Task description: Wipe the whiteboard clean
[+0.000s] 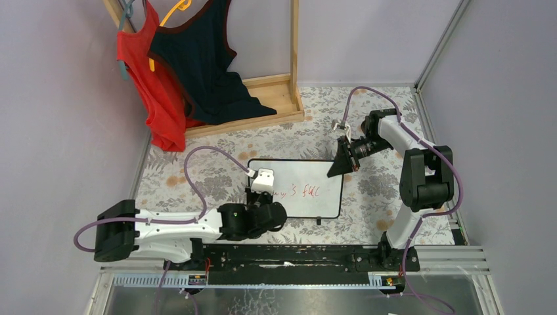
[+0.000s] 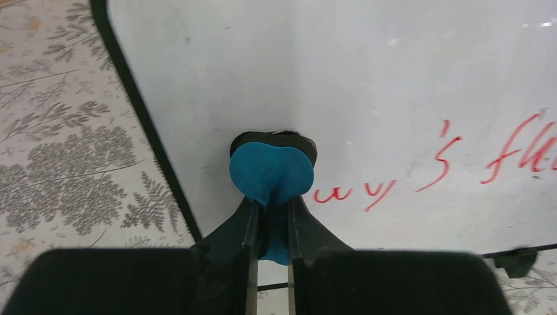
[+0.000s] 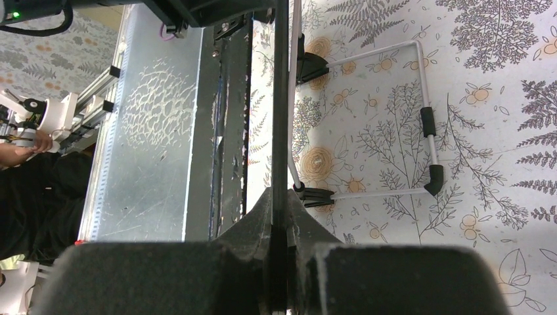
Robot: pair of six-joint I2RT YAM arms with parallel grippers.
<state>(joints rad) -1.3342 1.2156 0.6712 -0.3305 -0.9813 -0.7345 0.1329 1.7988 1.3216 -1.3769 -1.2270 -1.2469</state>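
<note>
floral surface [image 1: 374, 190] carries the whiteboard [image 1: 302, 174] at centre, right fingers [image 3: 309, 230] clamped on its far-right corner, left fingers [image 2: 233, 233] clamped on the blue eraser [image 2: 270, 172] touching the board beside unwiped red writing [image 1: 303, 193], so most erasing looks left.

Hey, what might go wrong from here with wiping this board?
1. The left gripper pinches the blue eraser only by its near end, so pressing on the whiteboard may twist it loose.
2. The right gripper clamps just one edge of the board; wiping sideways toward the red writing might pivot or slip it.
</note>
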